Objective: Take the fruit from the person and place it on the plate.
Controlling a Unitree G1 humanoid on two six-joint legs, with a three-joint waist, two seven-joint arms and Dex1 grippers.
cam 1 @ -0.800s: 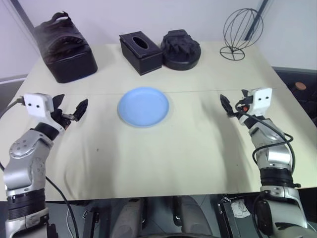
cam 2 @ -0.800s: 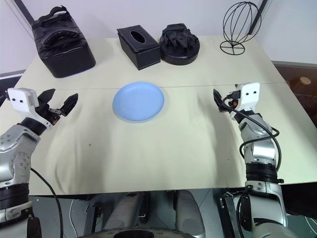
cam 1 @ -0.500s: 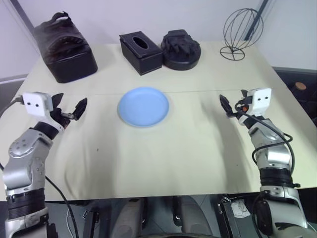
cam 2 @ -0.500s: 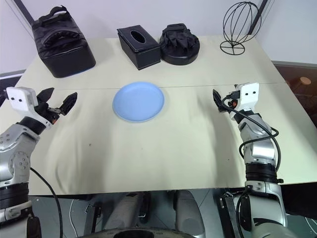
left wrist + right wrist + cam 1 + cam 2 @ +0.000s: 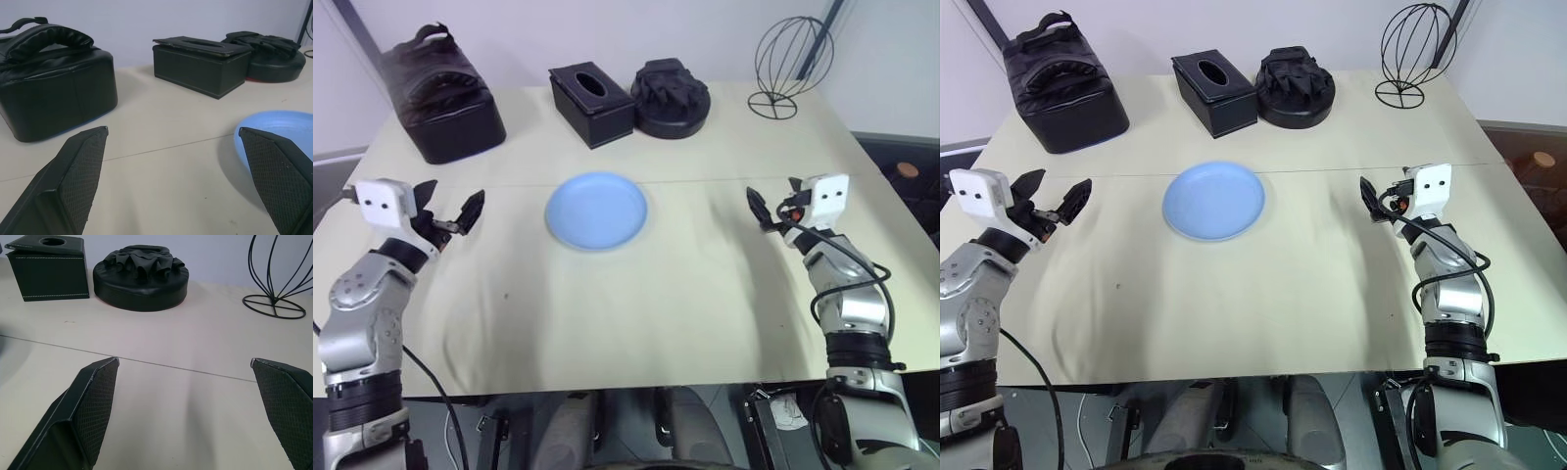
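The robot waited at the desk [image 5: 636, 323] with both arms raised, the left end effector [image 5: 447, 214] and the right end effector [image 5: 1383, 203] each spread wide with nothing between the black fingers [image 5: 78, 171]. Over the preceding second almost nothing had changed: the left arm had drifted very slightly outward while the right held its place, which suggested a pause rather than a reach. The light blue plate [image 5: 597, 211] lay bare at the middle of the desk, well apart from both end effectors. No apple and no person's hand had come into sight, so the handover appeared not to have begun (the plate would receive the fruit only after a grasp). Along the far edge stood a black padded bag [image 5: 440, 98], a black tissue box [image 5: 591, 101], a round black object [image 5: 671, 98] and a wire stand [image 5: 790, 67], none of them part of the job.
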